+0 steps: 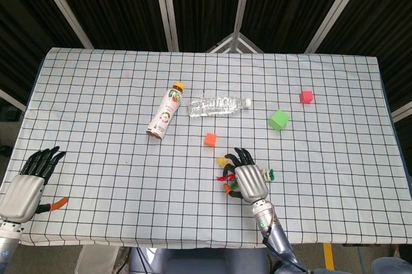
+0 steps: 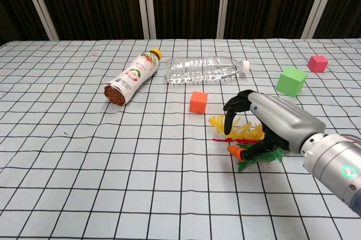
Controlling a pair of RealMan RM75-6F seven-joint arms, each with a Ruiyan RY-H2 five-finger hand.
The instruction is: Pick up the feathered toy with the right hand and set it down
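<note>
The feathered toy lies on the checkered cloth, its yellow, red and green feathers fanned to the left. My right hand arches over it from the right. In the chest view the right hand has its fingertips down on the yellow feathers and its orange-tipped thumb at the near side by the green ones. The toy rests on the table and most of it is hidden under the palm. My left hand hovers at the near left edge, fingers straight, holding nothing.
An orange cube sits just beyond the toy. A juice bottle and a clear water bottle lie further back. A green cube and a red cube stand at the back right.
</note>
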